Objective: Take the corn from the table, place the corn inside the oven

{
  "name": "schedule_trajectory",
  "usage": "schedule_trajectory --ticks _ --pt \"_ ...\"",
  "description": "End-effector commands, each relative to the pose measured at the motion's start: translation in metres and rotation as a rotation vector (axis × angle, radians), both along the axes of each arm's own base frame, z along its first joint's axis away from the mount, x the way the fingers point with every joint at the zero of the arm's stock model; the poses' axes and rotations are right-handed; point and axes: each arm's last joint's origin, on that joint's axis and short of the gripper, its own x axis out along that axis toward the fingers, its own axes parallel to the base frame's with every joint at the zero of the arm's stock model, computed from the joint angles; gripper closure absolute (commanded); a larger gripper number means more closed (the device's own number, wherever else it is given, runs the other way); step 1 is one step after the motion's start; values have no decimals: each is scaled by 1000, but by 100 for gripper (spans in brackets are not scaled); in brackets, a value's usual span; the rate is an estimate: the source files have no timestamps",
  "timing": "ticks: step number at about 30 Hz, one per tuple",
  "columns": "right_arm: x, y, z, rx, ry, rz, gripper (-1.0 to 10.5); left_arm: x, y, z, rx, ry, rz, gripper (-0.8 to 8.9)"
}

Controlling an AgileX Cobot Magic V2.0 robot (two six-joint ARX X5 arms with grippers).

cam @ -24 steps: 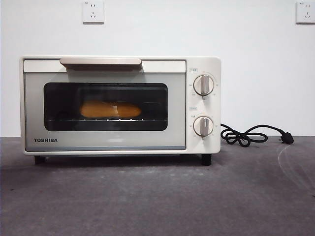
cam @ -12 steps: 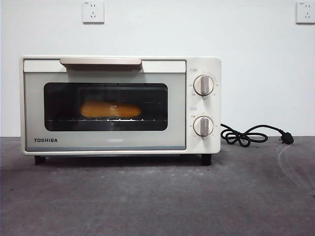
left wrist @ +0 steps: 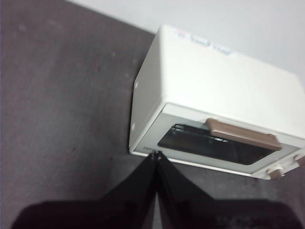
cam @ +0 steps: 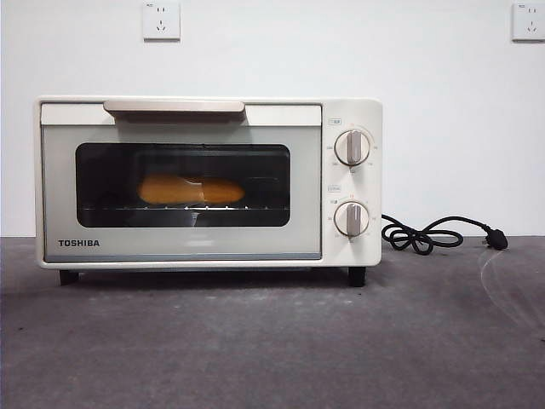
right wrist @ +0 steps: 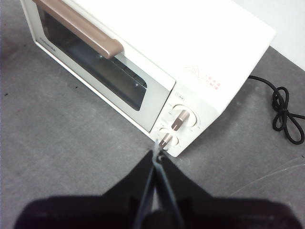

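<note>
The cream-white oven (cam: 209, 183) stands on the dark grey table (cam: 272, 341) with its door closed. Through the dark glass window the yellow-orange corn (cam: 191, 189) lies on the rack inside. My left gripper (left wrist: 157, 156) hangs shut above the table, off the oven's (left wrist: 209, 114) TOSHIBA-label corner, holding nothing. High over the table, my right gripper (right wrist: 156, 156) is shut and empty, near the oven's (right wrist: 157, 52) knob end. Neither gripper shows in the front view. The wrist views do not show the corn.
A black cord (cam: 434, 233) with its plug lies coiled on the table right of the oven; it shows too as a cord (right wrist: 283, 112) in the right wrist view. Two wall sockets (cam: 162, 20) sit on the white wall behind.
</note>
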Motion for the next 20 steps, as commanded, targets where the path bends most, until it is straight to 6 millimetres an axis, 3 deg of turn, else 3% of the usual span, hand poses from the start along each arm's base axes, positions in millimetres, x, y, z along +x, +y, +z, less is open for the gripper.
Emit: schedule_trajectory --ticks 1,9,14,17,20 --pt "1 1 0 0 -5 -2 946 7 -1 -2 -2 24 -24 817" --pt "1 1 0 0 -5 -2 946 -5 -12 5 90 -89 -166 818" --pt "1 1 0 -1 -5 -2 946 -5 -17 13 155 -420 -218 818" --pt "1 1 0 -1 -5 -2 946 1 -17 -1 188 -614 -229 818" --pt "1 1 0 0 -5 -2 946 9 -17 -31 210 -705 -225 817"
